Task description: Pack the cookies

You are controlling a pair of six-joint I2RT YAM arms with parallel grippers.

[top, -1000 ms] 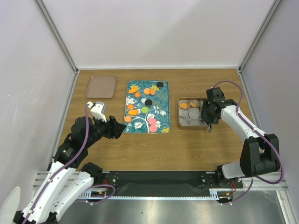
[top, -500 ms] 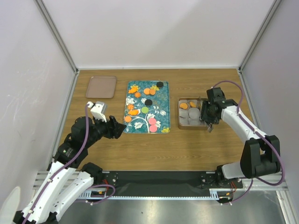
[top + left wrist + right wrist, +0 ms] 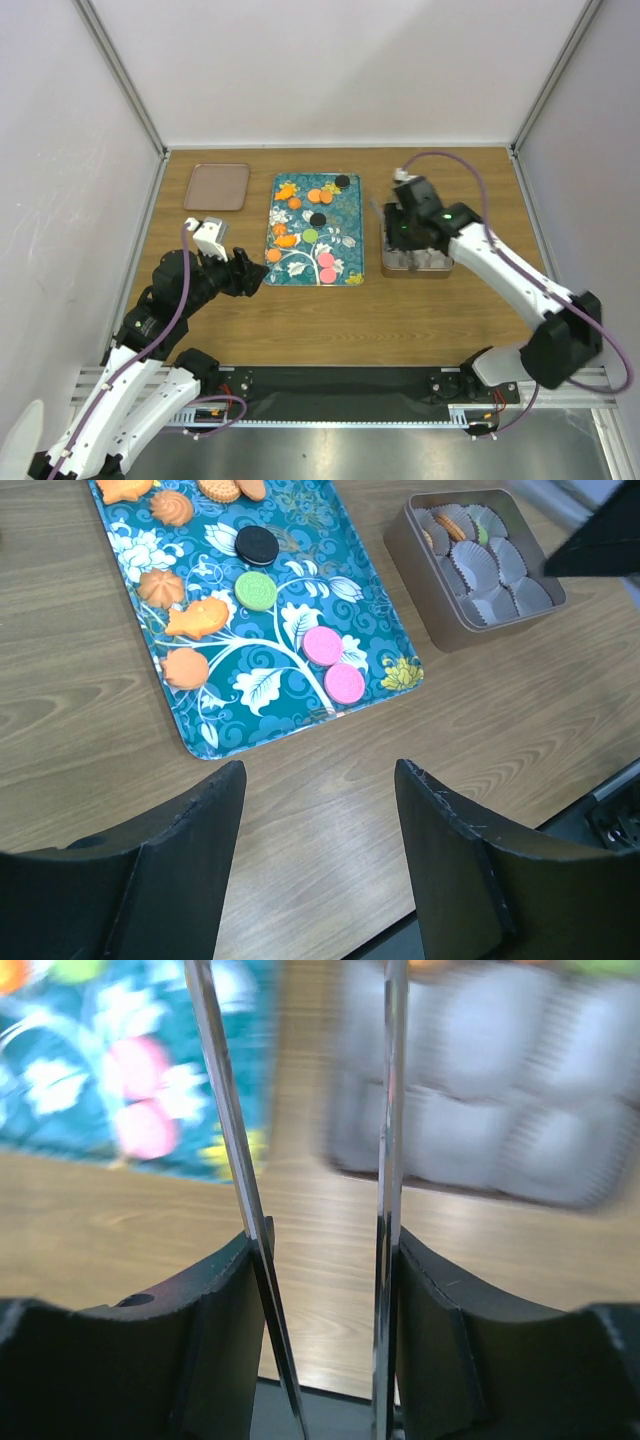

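Right pincer (image 3: 295, 1020) parted, empty; tin (image 3: 480, 1192) blurred (half hidden from above); left pincer (image 3: 318, 770) wide, empty.

A teal ground is shown on the floral tray (image 3: 290, 695), overlaid with white branches and blossoms, and one yellow flower at its near right corner. Four colours are counted among the cookies (image 3: 345, 683) on that tray: two pink cookies (image 3: 322, 645) by the near right corner; a green cookie (image 3: 255, 590) at mid-tray; a black cookie (image 3: 257, 545) just beyond it; orange cookies (image 3: 185, 667) down the left side and across the far end. Right of the tray, a dull brown tin (image 3: 470, 630) is lined with white pleated paper cups (image 3: 475, 560); far to its left, a plain pinkish-brown small tray (image 3: 217, 186) is seen; warm brown wood grain is carried by the table (image 3: 400, 320).
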